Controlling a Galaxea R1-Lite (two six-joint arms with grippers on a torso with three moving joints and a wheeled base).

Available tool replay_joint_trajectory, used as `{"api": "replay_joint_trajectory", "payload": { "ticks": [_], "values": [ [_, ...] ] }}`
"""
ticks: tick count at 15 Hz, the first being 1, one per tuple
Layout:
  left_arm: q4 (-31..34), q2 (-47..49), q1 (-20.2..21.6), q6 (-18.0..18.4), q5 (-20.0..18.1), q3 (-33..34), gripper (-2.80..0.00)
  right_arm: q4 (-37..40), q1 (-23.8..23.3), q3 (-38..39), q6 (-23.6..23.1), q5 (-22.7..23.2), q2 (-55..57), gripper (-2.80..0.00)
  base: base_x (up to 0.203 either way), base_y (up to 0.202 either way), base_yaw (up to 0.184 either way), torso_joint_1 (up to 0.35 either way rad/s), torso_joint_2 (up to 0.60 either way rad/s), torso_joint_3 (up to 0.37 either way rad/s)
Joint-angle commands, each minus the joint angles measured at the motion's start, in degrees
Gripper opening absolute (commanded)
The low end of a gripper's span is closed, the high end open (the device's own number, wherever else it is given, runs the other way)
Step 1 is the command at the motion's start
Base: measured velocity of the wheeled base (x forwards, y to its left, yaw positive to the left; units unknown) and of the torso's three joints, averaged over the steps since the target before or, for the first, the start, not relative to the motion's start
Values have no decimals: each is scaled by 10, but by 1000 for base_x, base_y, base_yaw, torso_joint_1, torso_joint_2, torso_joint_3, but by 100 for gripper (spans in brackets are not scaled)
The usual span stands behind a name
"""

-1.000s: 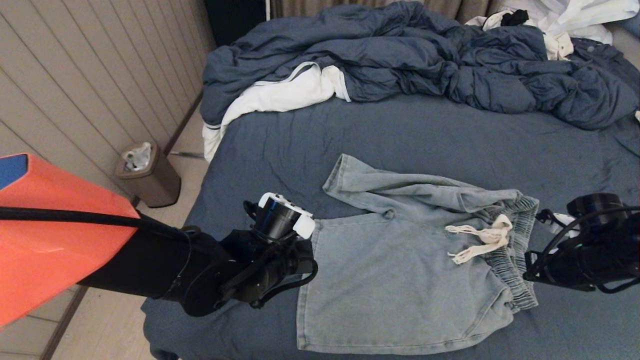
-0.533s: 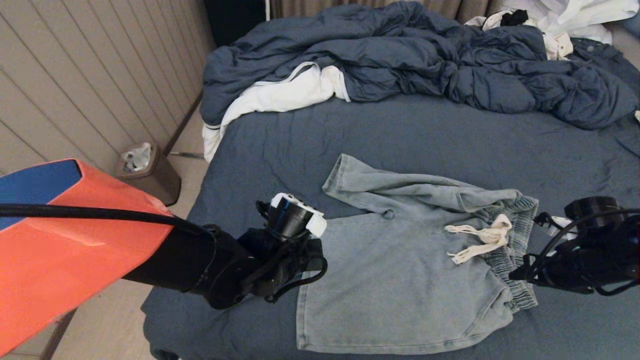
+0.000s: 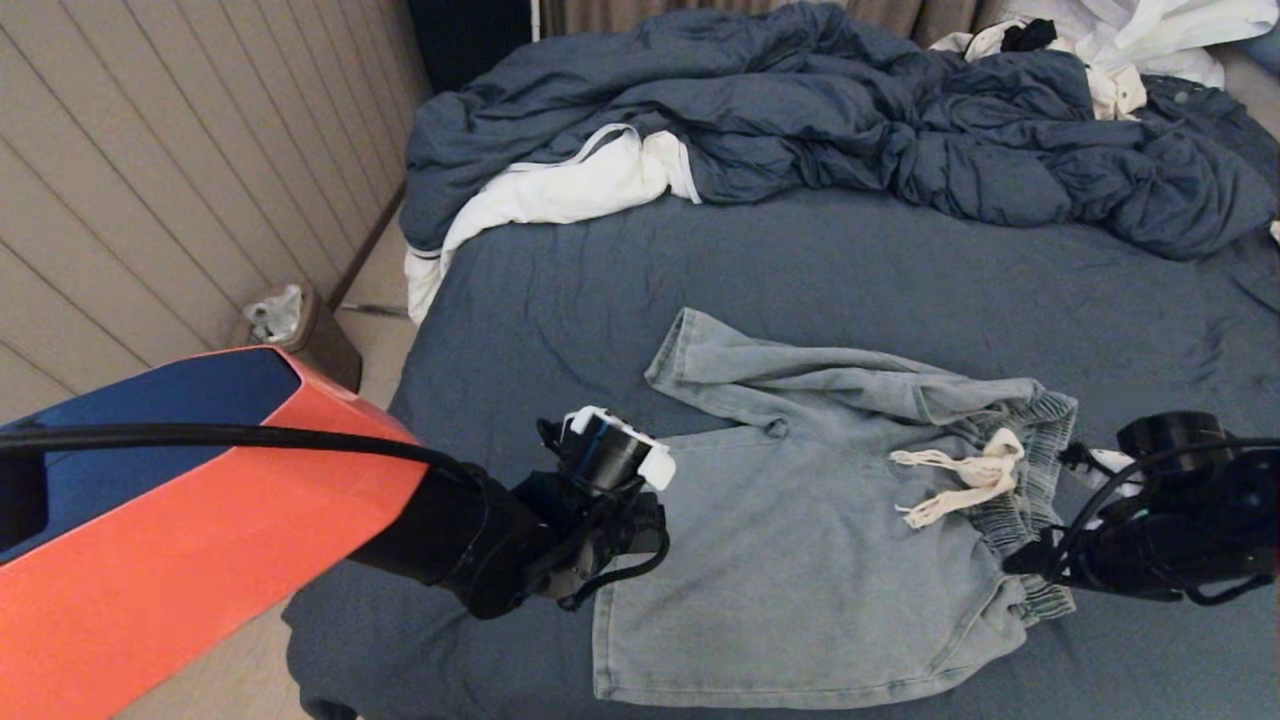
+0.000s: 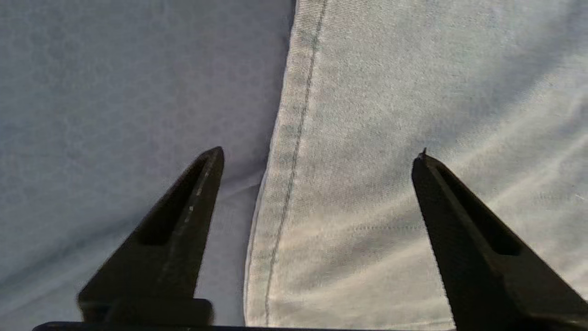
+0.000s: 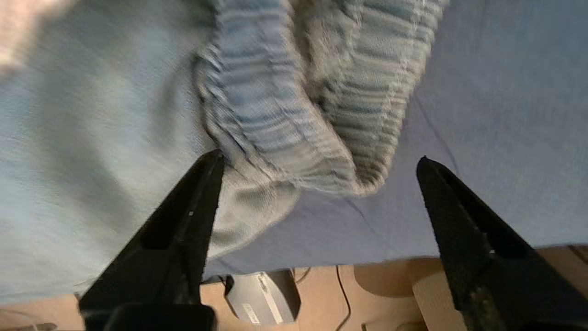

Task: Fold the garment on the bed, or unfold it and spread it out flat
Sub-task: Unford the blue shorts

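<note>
The garment [image 3: 800, 560], light blue shorts, lies mostly flat near the front of the bed [image 3: 850, 280], one leg bunched toward the far left and the cream drawstring [image 3: 960, 480] on top. My left gripper [image 3: 640, 545] is at the left leg hem. In the left wrist view it [image 4: 318, 154] is open, straddling the stitched hem [image 4: 294, 138] with nothing gripped. My right gripper [image 3: 1030, 565] sits at the ribbed waistband [image 3: 1030, 500]. In the right wrist view it [image 5: 319, 156] is open, with the waistband corner [image 5: 298, 115] lying loose just beyond its fingertips.
A puffy dark blue duvet [image 3: 850, 120] is heaped across the far side, with a white cloth [image 3: 560, 190] at its left end and white clothes [image 3: 1150, 40] at far right. A brown bin [image 3: 295, 340] stands on the floor left of the bed. The bed's near edge [image 5: 367, 262] lies below the right gripper.
Both grippers have opened and come down to the shorts, which stay lying flat. The left arm has shifted right and nearer; the right arm has moved slightly left and nearer.
</note>
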Motion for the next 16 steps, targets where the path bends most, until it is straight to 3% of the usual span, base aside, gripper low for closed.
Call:
{"api": "replay_joint_trajectory", "payload": {
  "ticks": [1, 13, 14, 16],
  "values": [
    [-1, 7, 0, -3, 1, -7, 0, -1, -2, 8, -2, 0, 6, 0, 0, 0, 0, 0, 0, 0],
    [-1, -43, 20, -29, 2, 11, 0, -135, 0, 32, 0, -21, 104, 0, 0, 0, 0, 0, 0, 0],
    [-1, -46, 21, -30, 2, 11, 0, -152, 4, 37, 1, -19, 104, -280, 0, 0, 0, 0, 0, 0],
    [-1, -46, 21, -30, 2, 14, 0, -175, 12, 48, 4, -19, 104, -280, 0, 0, 0, 0, 0, 0]
  ]
}}
